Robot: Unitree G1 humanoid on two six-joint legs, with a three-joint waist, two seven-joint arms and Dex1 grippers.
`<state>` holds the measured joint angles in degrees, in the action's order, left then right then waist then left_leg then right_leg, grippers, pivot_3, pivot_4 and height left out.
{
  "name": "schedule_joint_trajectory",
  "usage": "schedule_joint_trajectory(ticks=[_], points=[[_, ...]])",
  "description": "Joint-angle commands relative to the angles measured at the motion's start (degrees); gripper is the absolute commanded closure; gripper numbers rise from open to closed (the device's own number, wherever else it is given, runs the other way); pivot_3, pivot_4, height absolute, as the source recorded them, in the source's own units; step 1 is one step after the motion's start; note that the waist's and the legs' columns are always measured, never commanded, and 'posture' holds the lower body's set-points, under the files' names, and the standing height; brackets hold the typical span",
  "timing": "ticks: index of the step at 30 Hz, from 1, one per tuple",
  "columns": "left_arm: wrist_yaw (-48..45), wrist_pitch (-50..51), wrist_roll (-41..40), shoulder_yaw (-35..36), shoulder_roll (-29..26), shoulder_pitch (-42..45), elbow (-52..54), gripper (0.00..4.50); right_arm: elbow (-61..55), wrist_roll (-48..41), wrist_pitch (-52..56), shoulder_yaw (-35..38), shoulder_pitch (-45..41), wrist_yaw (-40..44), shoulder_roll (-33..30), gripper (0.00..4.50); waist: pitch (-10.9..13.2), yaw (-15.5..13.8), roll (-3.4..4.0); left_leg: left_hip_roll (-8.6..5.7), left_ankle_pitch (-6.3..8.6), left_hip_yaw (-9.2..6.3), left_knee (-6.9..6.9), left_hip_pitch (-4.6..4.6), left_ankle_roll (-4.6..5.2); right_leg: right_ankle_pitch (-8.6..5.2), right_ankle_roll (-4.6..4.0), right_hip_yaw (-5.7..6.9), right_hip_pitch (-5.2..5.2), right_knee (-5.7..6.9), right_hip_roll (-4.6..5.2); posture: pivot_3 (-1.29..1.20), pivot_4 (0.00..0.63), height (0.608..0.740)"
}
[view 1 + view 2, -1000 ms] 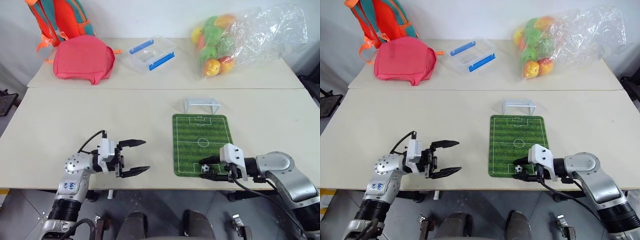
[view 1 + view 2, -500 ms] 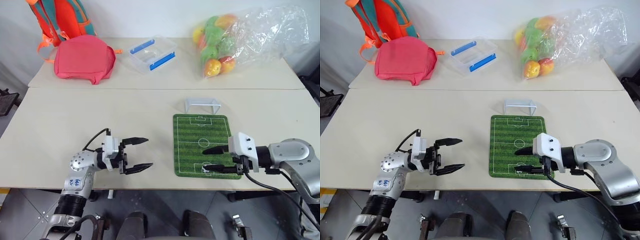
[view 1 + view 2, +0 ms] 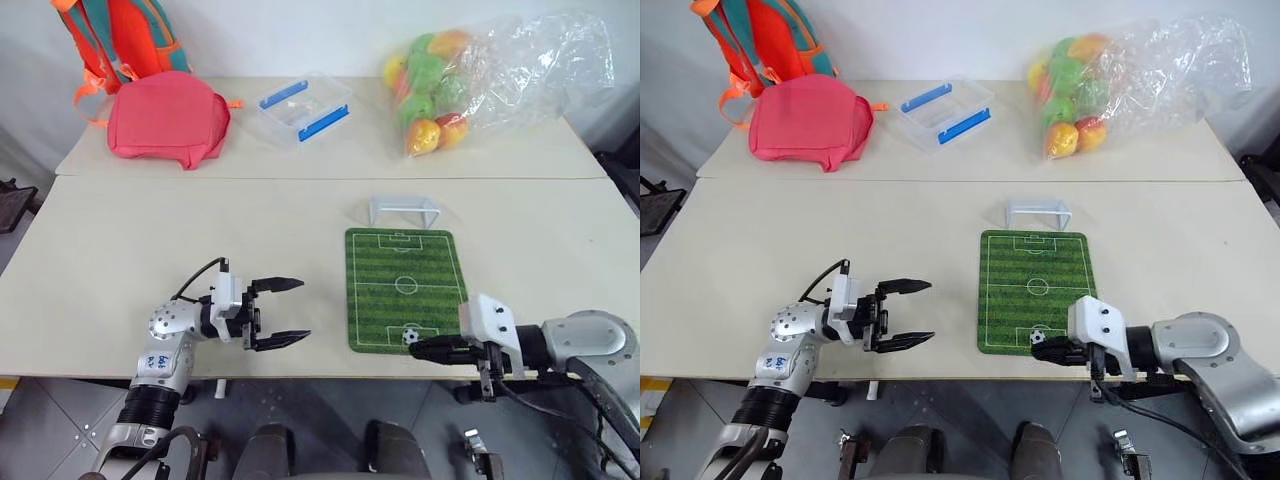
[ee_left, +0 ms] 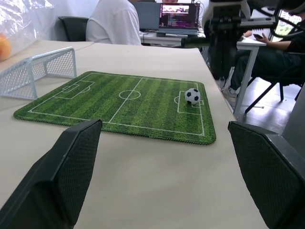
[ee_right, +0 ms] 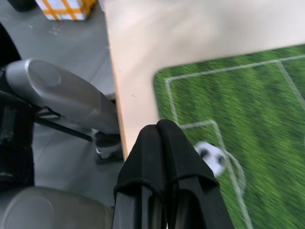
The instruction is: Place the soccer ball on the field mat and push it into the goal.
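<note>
The worktop (image 3: 200, 240) carries the field mat (image 3: 405, 288) lengthwise toward the goal (image 3: 403, 209) at its twelve o'clock end, so a straight push scores. The soccer ball (image 3: 410, 337) sits free on the mat's six o'clock penalty box. My right hand (image 3: 418, 350), pinched closed and empty, waits just behind it as a pusher; my left hand (image 3: 292, 311) idles wide at nine o'clock

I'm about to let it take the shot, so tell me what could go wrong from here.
The soccer ball sits at the field mat's near end, so it has almost the whole mat to roll and could veer past the goal. The right gripper, shut, is just behind the ball near the table edge; a glancing poke might send it sideways.
</note>
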<state>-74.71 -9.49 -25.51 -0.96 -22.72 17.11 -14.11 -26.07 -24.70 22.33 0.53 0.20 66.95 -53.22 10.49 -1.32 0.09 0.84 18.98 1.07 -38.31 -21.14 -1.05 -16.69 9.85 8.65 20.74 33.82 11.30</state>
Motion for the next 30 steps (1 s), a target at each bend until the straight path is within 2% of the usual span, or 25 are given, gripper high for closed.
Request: schedule_joint_trajectory(ticks=[1, 4, 12, 16, 20, 25, 30], points=[[-0.1, 0.1, -1.1, 0.7, -0.6, -1.0, 2.6, 0.00, 1.8, 1.7, -1.8, -1.4, -0.6, -0.3, 0.9, 4.46, 0.0, 0.0, 0.00, 0.00, 0.00, 0.00, 0.00, -0.01, 0.00, 0.00, 0.00, 0.00, 0.00, 0.00, 0.00, 0.00, 0.150, 0.740], [0.0, 0.4, -1.2, 1.1, -1.2, -1.9, 3.6, 0.00, 3.3, 2.2, -2.5, -2.5, -1.4, -0.5, 1.7, 4.46, 0.0, 0.0, 0.00, 0.01, 0.00, -0.03, 0.02, -0.01, 0.00, 0.00, 0.00, 0.01, 0.01, 0.01, -0.01, 0.00, 0.150, 0.740], [0.8, 1.4, -1.1, 1.9, -2.7, -2.8, 5.5, 0.00, 17.6, 7.7, -8.2, -3.8, -11.2, -2.9, 6.1, 4.46, 0.0, 0.1, -0.01, 0.00, 0.00, -0.03, -0.05, -0.01, 0.00, 0.01, -0.01, 0.01, -0.01, 0.01, -0.01, 0.00, 0.150, 0.740], [0.8, 0.6, -0.5, 1.8, -2.4, -0.7, 3.4, 0.00, 24.8, 10.7, -11.9, -0.3, -19.2, -9.1, 7.7, 4.46, 0.0, 0.1, -0.01, 0.01, 0.00, -0.02, -0.04, -0.03, -0.01, 0.01, -0.01, 0.01, 0.03, 0.03, -0.01, 0.00, 0.150, 0.740], [1.2, -1.5, 0.3, 1.8, -1.3, 2.8, -0.4, 0.00, 26.0, 10.2, -11.9, 5.6, -25.2, -16.4, 8.9, 4.46, 0.0, -0.1, -0.01, 0.01, -0.01, -0.03, -0.02, -0.06, -0.01, 0.01, -0.01, 0.03, 0.05, 0.03, -0.01, 0.00, 0.150, 0.740], [0.8, -4.1, 1.0, 1.6, 0.0, 6.2, -5.0, 0.00, 23.5, 8.8, -9.3, 10.3, -24.5, -19.0, 8.2, 4.46, 0.0, 0.0, -0.01, 0.00, 0.00, -0.06, 0.11, -0.11, -0.01, 0.01, 0.00, 0.12, 0.06, -0.04, -0.01, 0.00, 0.150, 0.740], [-0.1, -6.9, 1.3, 2.4, 0.5, 9.6, -11.1, 0.00, 22.3, 7.2, -7.1, 14.5, -17.6, -16.6, 5.0, 4.46, 0.0, -0.1, -0.01, -0.01, 0.00, -0.04, 0.14, -0.13, 0.00, 0.01, 0.00, 0.13, 0.09, -0.04, 0.00, 0.00, 0.150, 0.740]])
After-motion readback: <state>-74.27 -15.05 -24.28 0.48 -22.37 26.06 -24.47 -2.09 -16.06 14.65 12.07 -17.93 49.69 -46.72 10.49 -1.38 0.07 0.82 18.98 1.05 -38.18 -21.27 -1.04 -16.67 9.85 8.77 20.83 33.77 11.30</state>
